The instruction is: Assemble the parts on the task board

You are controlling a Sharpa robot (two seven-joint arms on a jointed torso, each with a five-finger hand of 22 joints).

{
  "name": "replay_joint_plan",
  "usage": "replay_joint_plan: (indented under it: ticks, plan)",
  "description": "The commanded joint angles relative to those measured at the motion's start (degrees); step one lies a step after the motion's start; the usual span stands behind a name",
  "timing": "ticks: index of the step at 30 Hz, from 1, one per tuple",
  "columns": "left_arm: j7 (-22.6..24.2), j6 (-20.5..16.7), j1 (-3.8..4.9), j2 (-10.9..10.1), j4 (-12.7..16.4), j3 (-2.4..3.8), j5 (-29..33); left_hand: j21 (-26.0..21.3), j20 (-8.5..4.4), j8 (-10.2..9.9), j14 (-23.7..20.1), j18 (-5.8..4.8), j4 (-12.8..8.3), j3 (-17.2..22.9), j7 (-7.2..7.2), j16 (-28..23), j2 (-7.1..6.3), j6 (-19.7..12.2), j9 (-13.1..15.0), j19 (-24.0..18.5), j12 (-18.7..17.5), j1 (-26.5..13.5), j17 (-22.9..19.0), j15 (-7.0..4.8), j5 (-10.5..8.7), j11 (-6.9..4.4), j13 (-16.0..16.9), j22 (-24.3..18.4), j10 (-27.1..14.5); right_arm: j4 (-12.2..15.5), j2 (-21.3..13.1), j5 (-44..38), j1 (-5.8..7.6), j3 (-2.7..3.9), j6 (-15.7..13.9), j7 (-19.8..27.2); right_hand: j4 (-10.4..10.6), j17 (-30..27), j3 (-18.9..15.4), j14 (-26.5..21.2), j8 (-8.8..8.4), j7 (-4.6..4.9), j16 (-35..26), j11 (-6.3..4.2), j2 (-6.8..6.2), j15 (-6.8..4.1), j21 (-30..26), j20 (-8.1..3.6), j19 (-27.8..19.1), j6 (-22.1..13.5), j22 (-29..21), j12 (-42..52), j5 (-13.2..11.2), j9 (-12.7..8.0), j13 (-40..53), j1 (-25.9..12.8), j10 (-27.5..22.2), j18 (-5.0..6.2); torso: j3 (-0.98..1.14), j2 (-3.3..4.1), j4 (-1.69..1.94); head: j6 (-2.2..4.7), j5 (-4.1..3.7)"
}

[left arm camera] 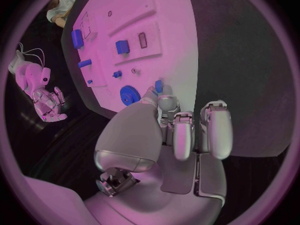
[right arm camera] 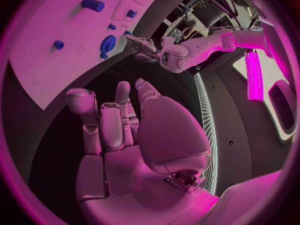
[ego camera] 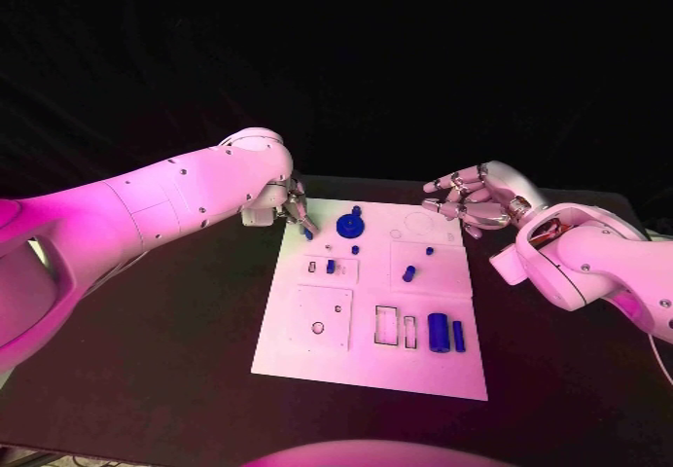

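The white board (ego camera: 368, 365) lies mid-table, several blue parts loose on it: a gear (ego camera: 349, 228) far, two cylinders (ego camera: 439, 333) near-right, so most work looks undone. The left hand (ego camera: 291, 209) pinches a small blue piece (left arm camera: 159, 86) at the far-left edge. The right hand (ego camera: 470, 198), spread and empty, hovers off the far-right corner, with dark table all round.
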Motion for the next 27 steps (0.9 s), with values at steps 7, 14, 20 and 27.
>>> replay_joint_plan:
  ticks: [7,14,20,27]
  plan:
    - [1.7,0.9,-0.25,0.0,0.2,-0.04,1.7,-0.1,0.00,0.2,5.9,0.04,-2.7,11.3,0.72,0.1,-3.56,-0.8,-0.7,1.3,-1.4,3.5,15.1,0.06,0.31,0.13,-1.1,6.8,0.1,0.1,0.0,0.1,-0.05,0.00,0.2,0.6,0.3,0.0,0.0,1.3,-0.06,0.40,-0.1,0.03,0.54,-0.27,-0.2,0.00,-0.3,0.0,-0.1,0.0,0.1,-0.1,-0.1,0.1,-0.3,1.06,0.02,-0.04,0.10,-0.28,-0.11]
    - [3.4,-3.4,-0.31,-1.7,2.8,-0.04,2.1,-0.4,0.21,0.8,5.9,0.12,-3.4,19.3,0.61,0.1,-7.96,-0.4,-1.0,1.2,-1.2,1.4,15.1,0.22,0.14,0.19,-1.3,6.6,1.0,0.1,0.0,0.2,-0.05,0.00,0.2,0.6,0.4,-0.1,0.0,1.3,-0.06,0.41,-0.1,0.04,0.63,-0.27,-0.3,0.00,-0.3,0.0,-0.2,0.0,0.2,-0.1,-0.1,0.0,-0.3,1.06,0.09,-0.06,0.02,-0.27,0.10]
    - [4.1,-7.8,-0.31,-5.5,8.3,-0.04,0.9,-0.4,0.25,1.2,5.9,0.11,-3.3,21.6,0.49,0.1,-9.01,-0.2,-1.0,1.2,-1.1,0.3,15.1,0.23,0.06,0.22,-1.3,6.7,1.3,0.1,-0.1,0.3,-0.05,0.00,0.2,0.6,0.4,-0.1,0.0,1.3,-0.06,0.41,-0.1,0.04,0.63,-0.27,-0.3,0.00,-0.3,0.0,-0.2,0.0,0.2,-0.1,-0.1,0.0,-0.3,1.06,0.10,-0.11,0.16,-0.30,0.08]
    - [5.1,-11.2,-0.75,-9.5,14.5,-0.11,-0.8,-0.2,0.21,1.4,5.9,0.05,-3.8,23.9,0.46,0.1,-10.79,0.0,-1.1,1.3,-0.8,0.0,15.1,0.20,0.02,0.11,-1.2,7.0,1.7,0.2,-0.2,0.3,-0.05,0.00,0.1,0.7,0.5,-0.1,0.0,1.3,-0.05,0.43,-0.2,0.06,0.81,-0.26,-0.3,0.00,-0.3,0.0,-0.2,0.0,0.4,-0.1,-0.2,0.0,-0.3,1.06,0.04,-0.18,0.48,-0.43,-0.08]
